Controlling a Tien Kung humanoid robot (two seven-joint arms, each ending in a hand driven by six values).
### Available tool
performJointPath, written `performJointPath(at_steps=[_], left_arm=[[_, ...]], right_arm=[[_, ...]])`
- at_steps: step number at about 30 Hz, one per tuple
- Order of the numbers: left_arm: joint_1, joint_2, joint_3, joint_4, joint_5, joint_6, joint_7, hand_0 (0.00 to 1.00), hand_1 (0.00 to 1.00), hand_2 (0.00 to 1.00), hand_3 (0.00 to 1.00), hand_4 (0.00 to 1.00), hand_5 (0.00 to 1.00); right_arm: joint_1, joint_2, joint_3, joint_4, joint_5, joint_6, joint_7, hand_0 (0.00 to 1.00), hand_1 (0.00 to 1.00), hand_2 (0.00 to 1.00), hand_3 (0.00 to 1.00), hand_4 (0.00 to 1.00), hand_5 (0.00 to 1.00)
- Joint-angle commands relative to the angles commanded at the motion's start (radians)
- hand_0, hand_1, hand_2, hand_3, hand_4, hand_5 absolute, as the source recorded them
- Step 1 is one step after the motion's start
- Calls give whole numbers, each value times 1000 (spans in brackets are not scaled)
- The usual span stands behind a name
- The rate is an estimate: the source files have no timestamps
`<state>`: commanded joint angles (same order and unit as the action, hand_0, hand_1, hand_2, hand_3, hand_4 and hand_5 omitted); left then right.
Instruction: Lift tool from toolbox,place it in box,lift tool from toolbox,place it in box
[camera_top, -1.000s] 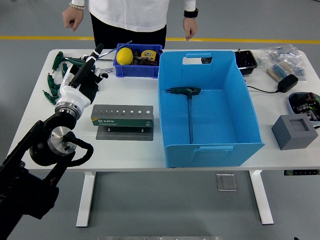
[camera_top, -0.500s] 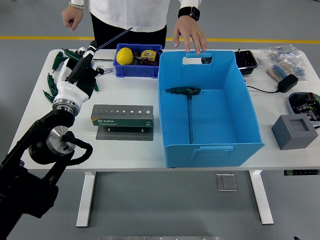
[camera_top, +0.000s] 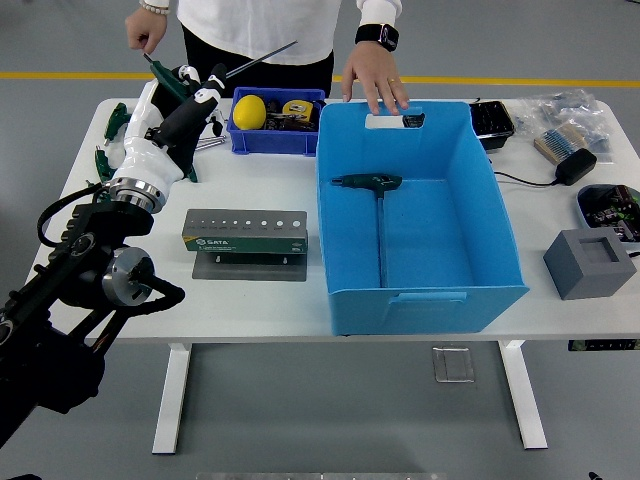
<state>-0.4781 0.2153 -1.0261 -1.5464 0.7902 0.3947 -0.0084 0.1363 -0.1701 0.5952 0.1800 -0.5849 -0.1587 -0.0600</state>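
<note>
i am seeing the box (camera_top: 420, 210) sitting right of the tool stand (camera_top: 245, 233), the small bin (camera_top: 275, 122) lying behind both, one t-handle tool (camera_top: 378, 215) lying inside the box.

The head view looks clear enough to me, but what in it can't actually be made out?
- Left hand: its own back hides how the fingers wrap the T-handle tool.
- Right arm: outside the frame.
- Blue tray: apart from a yellow ball and a tape measure, its contents are too small to name.
- Person: cut off at the top edge.
- Bags at the far right: contents too small.
</note>
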Motion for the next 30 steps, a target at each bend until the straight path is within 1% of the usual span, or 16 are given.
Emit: performJointPath(at_steps=[2,5,7,8,9,11,12,13,15,16,20,24,26,27,28,30], left_arm=[[-41,17,51,17,61,-37,24,40,2,2,81,432,2],[-103,31,123,48,143,-101,61,42,2,2,79,442,2],[-156,37,184,78,216,-160,94,42,2,2,79,442,2],[-178,37,214,87,253,-187,103,42,2,2,79,442,2],[-203,35,245,105,288,-214,112,41,2,2,81,468,2],[-253,24,305,144,358,-268,124,41,2,2,81,468,2],[-269,18,328,161,390,-288,127,41,2,2,81,468,2],[-296,2,359,195,433,-317,133,41,2,2,81,468,2],[-333,-27,401,259,516,-345,139,42,2,2,82,486,2],[-345,-38,414,285,553,-348,141,42,2,2,82,486,2],[-395,-105,477,430,717,-351,151,42,2,2,82,486,2],[-414,-167,523,551,856,-346,143,44,2,2,82,498,2],[-420,-191,541,593,903,-348,136,44,2,2,82,498,2],[-422,-199,548,605,921,-350,133,51,2,4,83,541,2],[-426,-210,558,619,944,-353,129,51,2,4,83,541,2],[-432,-215,570,634,965,-358,120,51,2,4,83,541,2]], right_arm=[[1,-1,-2,0,3,0,1,597,529,631,693,903,963],[3,-2,-5,0,6,0,1,597,528,631,691,903,962],[4,-4,-8,0,7,0,0,597,528,631,691,903,962],[5,-4,-9,0,7,1,0,597,528,631,691,903,962],[5,-5,-10,0,8,1,0,598,529,631,692,903,963],[5,-7,-11,0,7,1,0,598,529,631,692,903,963],[6,-7,-12,0,7,1,-1,598,529,631,692,903,963],[6,-9,-15,0,5,2,-1,598,529,631,692,903,963],[7,-11,-19,0,4,3,-1,599,528,631,693,905,963],[7,-12,-20,0,3,3,-1,599,528,631,693,905,963],[8,-15,-27,0,0,4,0,599,528,631,693,905,963],[11,-18,-35,0,-1,4,2,600,528,629,693,907,961],[11,-20,-40,0,-1,3,3,600,528,629,693,907,961],[11,-20,-41,0,-2,3,4,599,526,626,693,907,960],[12,-21,-43,0,-2,3,4,599,526,626,693,907,960],[12,-22,-46,0,-3,3,5,599,526,626,693,907,960]])
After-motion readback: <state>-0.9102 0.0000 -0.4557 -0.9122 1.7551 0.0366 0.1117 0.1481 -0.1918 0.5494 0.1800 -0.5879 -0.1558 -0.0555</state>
